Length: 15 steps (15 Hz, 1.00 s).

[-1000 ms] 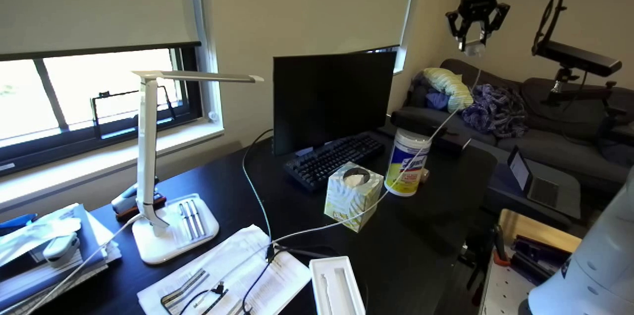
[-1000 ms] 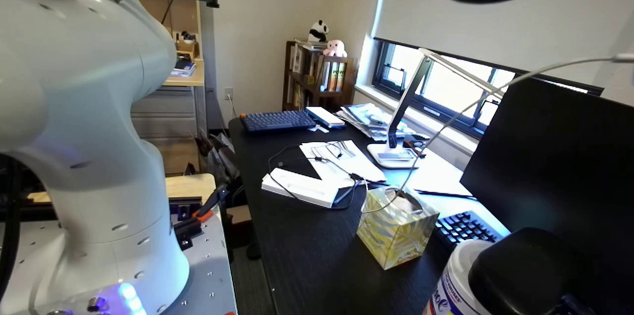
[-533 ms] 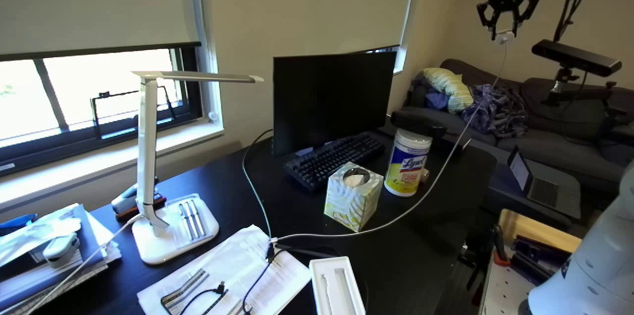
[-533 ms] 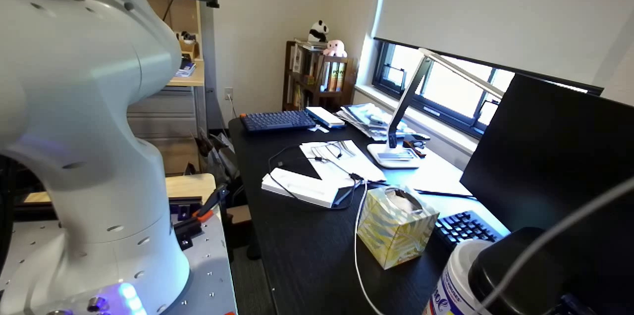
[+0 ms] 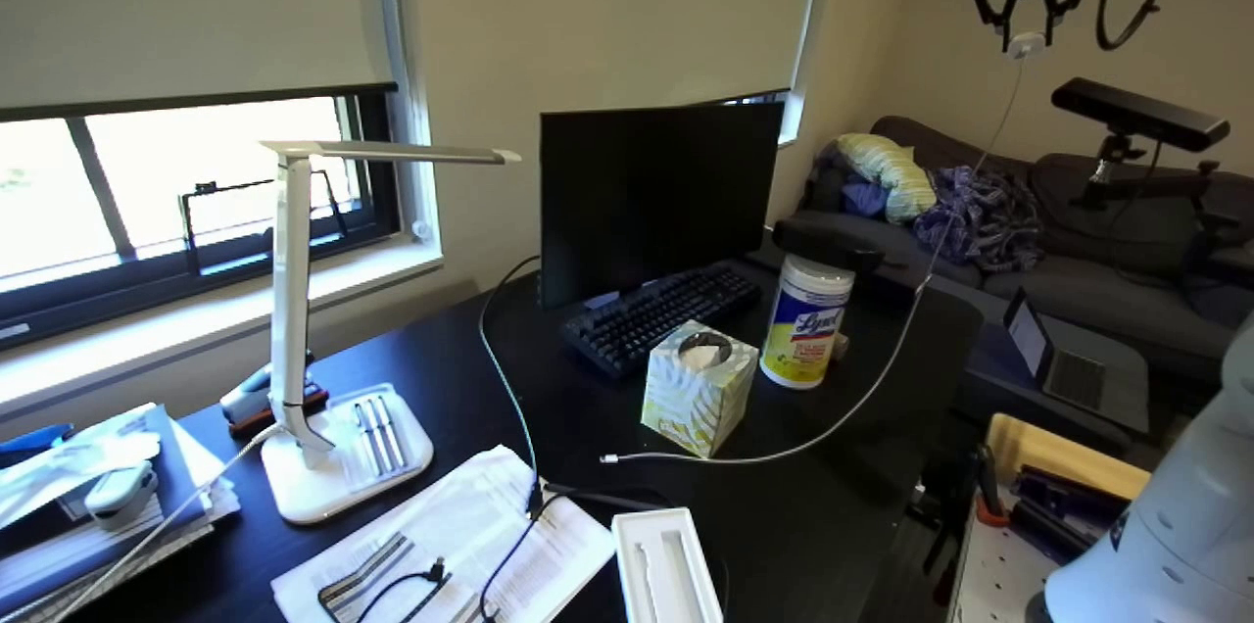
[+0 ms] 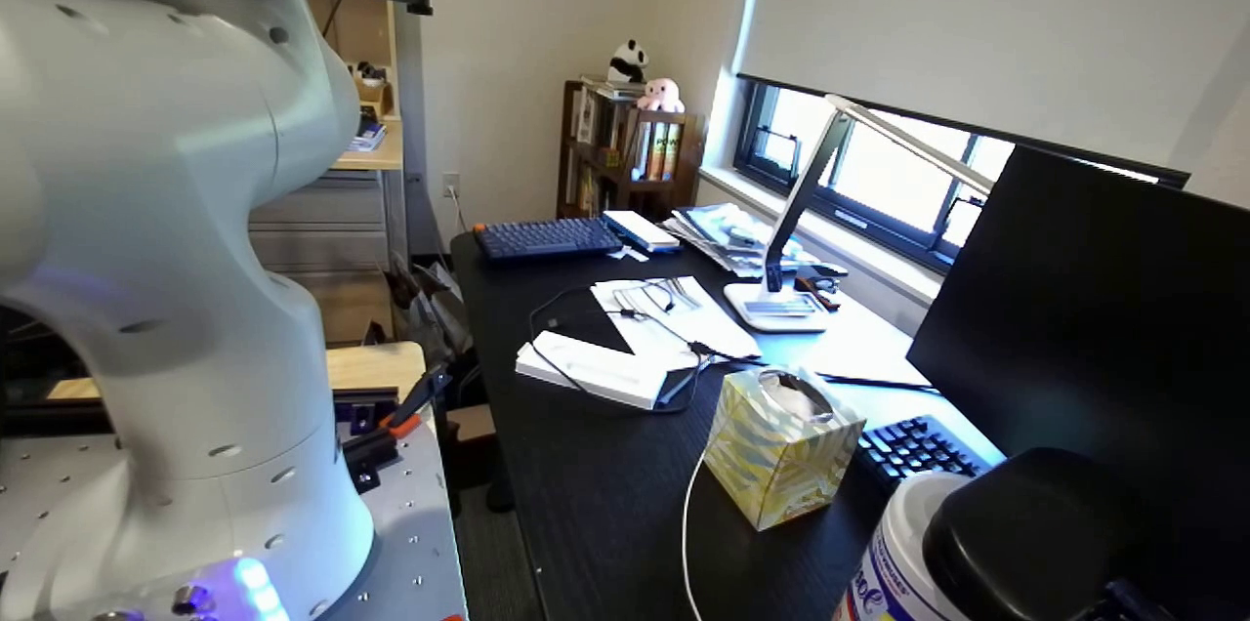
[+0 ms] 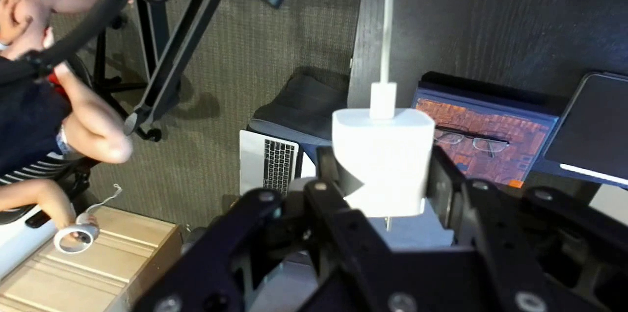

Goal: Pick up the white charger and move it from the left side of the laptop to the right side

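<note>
The pincer (image 5: 1027, 41) is narrowed to the width of the charger (image 7: 385, 155), its fingers (image 7: 444, 179) touching two opposite sides and holding it in the air, clear of the worktop (image 5: 813, 515). In an exterior view the charger hangs above and to the right of the screen (image 5: 656, 202). It is a plain white block with rounded edges; in the wrist view a grey triangular patch darkens its lower left, and a metal prong (image 7: 388, 223) shows at its bottom end. The white cable (image 7: 386, 37) is plugged into the opposite end and droops past the tub (image 5: 805, 329) toward the tissue box (image 5: 696, 398). Its loose tip shows near the box, lying on the worktop.
</note>
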Motion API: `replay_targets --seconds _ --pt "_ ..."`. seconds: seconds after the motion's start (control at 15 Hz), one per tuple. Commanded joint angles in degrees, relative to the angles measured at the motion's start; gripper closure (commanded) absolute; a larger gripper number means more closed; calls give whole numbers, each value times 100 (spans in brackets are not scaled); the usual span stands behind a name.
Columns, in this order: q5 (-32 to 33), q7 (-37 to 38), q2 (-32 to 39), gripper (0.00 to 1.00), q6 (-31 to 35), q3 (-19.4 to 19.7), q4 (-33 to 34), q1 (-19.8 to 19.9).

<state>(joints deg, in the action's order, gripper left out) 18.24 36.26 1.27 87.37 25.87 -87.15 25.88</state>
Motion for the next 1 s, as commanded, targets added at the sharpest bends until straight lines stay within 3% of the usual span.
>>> replay_targets --seconds 0.0,0.2,0.27,0.4,0.6,0.93 --pt "-202 -8 120 53 -44 36 192 14" --pt "-395 -10 265 53 -84 50 401 16" --pt "-405 -10 273 78 -87 51 412 17" --pt "-269 73 296 78 177 19 256 -28" --pt "-285 214 797 78 265 179 553 141" --pt "-231 775 1121 78 1152 421 168 276"
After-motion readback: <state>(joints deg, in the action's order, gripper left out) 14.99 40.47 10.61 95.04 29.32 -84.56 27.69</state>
